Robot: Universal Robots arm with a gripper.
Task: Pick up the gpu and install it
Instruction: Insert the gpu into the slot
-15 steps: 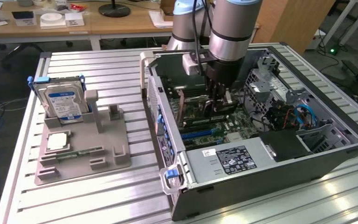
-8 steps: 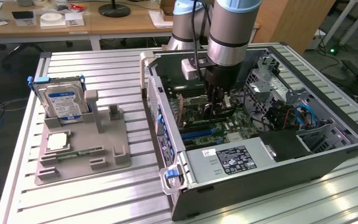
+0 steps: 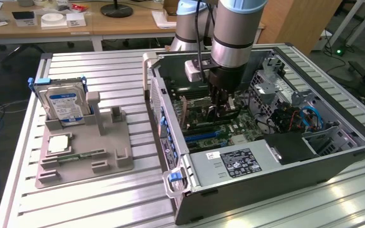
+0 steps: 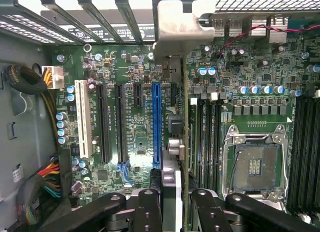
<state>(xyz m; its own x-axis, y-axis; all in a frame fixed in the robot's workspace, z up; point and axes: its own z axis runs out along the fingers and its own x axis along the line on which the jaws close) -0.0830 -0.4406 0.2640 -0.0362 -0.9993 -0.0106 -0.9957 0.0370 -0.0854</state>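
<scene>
Gripper: my fingers are clamped on the gpu.
Gpu: edge-on, extending straight ahead of me, bracket at the far end.
Slot: blue, just beside the card, parallel to its long axis.

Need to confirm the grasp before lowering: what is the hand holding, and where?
The hand holds the gpu edge-on, clamped on the card's upper edge, over the motherboard.

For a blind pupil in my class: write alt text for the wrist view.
The hand holds the gpu edge-on above a motherboard, its metal bracket at the far end, beside a blue slot. An empty processor socket sits nearby.
</scene>
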